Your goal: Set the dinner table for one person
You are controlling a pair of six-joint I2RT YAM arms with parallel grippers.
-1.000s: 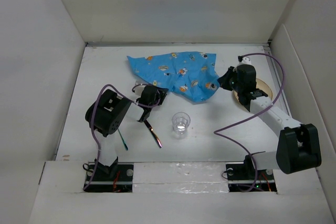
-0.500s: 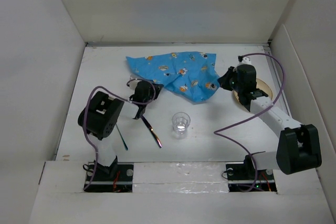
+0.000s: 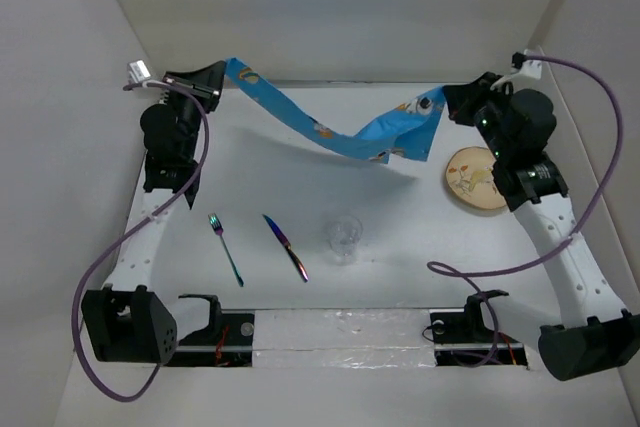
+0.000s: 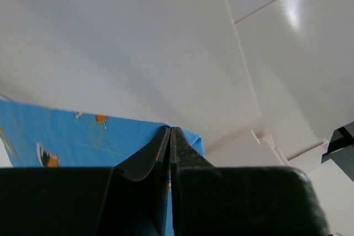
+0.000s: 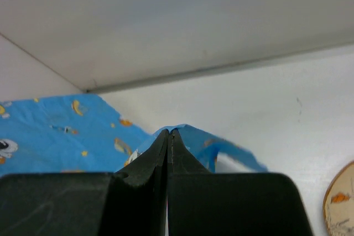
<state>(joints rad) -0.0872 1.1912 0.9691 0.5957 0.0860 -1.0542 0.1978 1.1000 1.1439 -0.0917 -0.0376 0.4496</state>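
A blue cartoon-print cloth (image 3: 340, 135) hangs stretched in the air above the white dinner table (image 3: 260, 197), sagging in the middle. My left gripper (image 3: 222, 71) is shut on its left corner, high at the back left; the cloth shows at its fingertips in the left wrist view (image 4: 83, 136). My right gripper (image 3: 447, 99) is shut on its right corner at the back right; the cloth shows there too (image 5: 50, 125). A fork (image 3: 226, 247), a knife (image 3: 286, 246) and a clear glass (image 3: 345, 237) lie on the table near the front. A round wooden plate (image 3: 476, 178) lies at the right.
Upright white panels (image 3: 70, 147) border the table on the left, back and right. The arm bases stand at the near edge. A purple cable (image 3: 560, 237) loops beside the right arm, and another hangs along the left arm.
Both arms have risen and spread apart. The cloth, earlier lying crumpled at the back of the table, is now lifted and held by both grippers. The left gripper left the knife area.
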